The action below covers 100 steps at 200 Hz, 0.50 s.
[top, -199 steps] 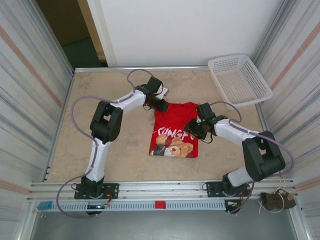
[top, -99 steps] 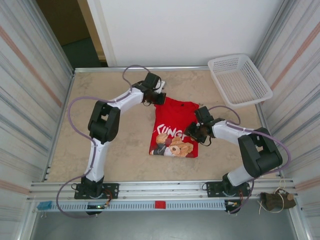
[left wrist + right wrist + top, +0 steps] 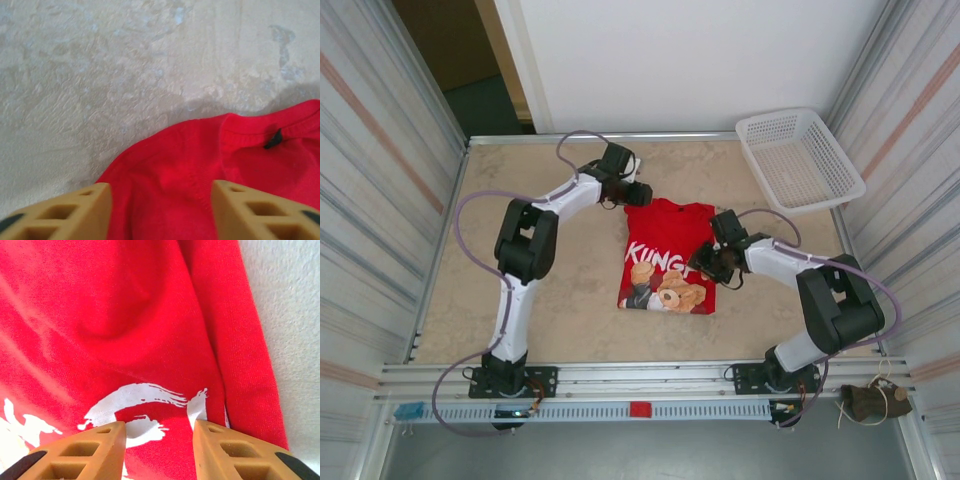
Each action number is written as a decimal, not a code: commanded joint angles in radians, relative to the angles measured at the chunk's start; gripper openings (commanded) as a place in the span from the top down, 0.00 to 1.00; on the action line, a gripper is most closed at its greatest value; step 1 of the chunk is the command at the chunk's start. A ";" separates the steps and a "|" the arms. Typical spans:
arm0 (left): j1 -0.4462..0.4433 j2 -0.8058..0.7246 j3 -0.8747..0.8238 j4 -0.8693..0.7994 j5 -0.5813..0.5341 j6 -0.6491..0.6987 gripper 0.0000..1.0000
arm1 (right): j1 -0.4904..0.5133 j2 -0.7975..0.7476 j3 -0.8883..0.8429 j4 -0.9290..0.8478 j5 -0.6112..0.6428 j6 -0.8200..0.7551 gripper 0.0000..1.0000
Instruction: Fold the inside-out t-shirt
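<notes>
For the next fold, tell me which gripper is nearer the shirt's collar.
Left. The left gripper hovers just beside the collar; the right gripper sits farther down the t-shirt, over its white lettering.

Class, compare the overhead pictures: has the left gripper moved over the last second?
Yes. The left gripper has drawn back off the red t-shirt, toward the table's far edge.
</notes>
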 commanded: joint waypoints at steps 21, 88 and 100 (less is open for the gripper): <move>0.038 -0.160 -0.075 -0.005 -0.013 -0.034 0.32 | -0.173 -0.062 0.237 -0.176 -0.014 -0.179 0.61; -0.152 -0.586 -0.602 0.070 0.046 -0.197 0.31 | -0.295 0.258 0.507 -0.216 -0.109 -0.282 0.63; -0.216 -0.620 -0.675 0.108 0.030 -0.233 0.31 | -0.285 0.294 0.517 -0.206 -0.110 -0.276 0.63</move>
